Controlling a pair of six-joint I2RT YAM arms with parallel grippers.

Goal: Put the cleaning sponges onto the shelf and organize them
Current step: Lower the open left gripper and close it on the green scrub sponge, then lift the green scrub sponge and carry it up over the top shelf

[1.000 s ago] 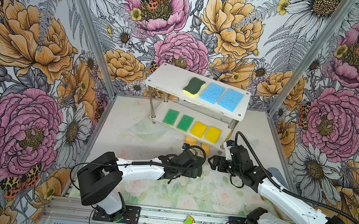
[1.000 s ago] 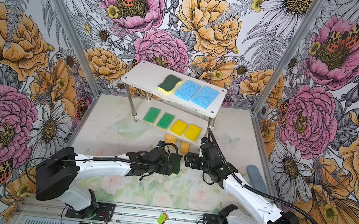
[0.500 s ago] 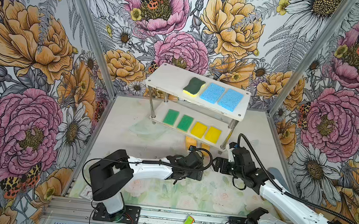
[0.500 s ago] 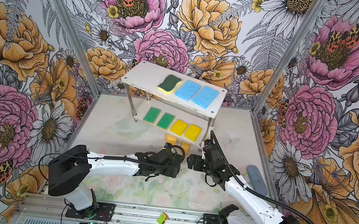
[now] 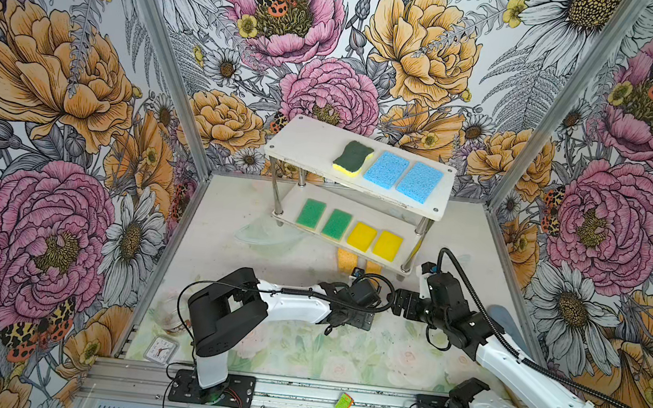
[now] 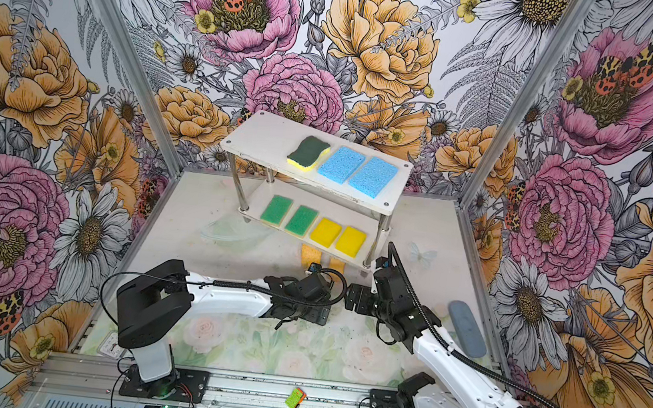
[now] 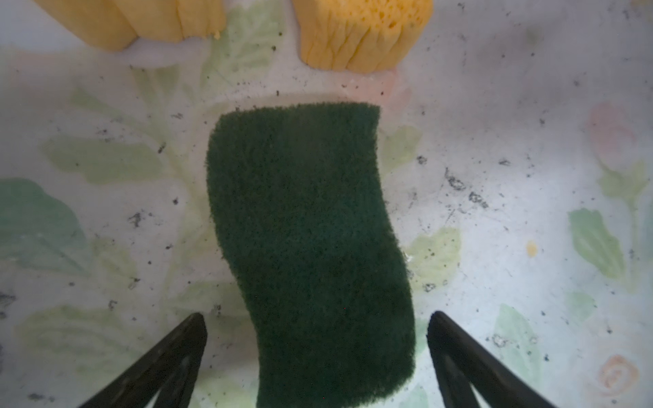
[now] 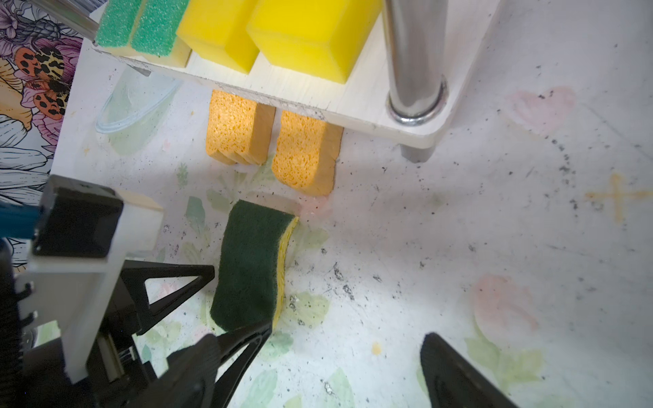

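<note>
both arms are the same build tbh: left arm (image 5: pixel 292 306) and right arm (image 5: pixel 526 382) have glossy white link shells with chunky matte black joint blocks (image 5: pixel 224 315). ribbed black cable (image 5: pixel 589 382) runs along the right one, thinner one on the left. each sits on a black base plate (image 5: pixel 241 390). left gripper (image 7: pixel 316 318) has black triangular fingers (image 7: pixel 166 360) with cut-out windows, plus a white bracket (image 8: pixel 88 282) carrying a black box (image 8: pixel 77 226)

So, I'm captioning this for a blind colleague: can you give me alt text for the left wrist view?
A wavy dark green sponge lies flat on the speckled floral tabletop, its near end between the two black fingers of the open left gripper, neither touching it. Two orange porous sponges sit beyond its far end.
</note>
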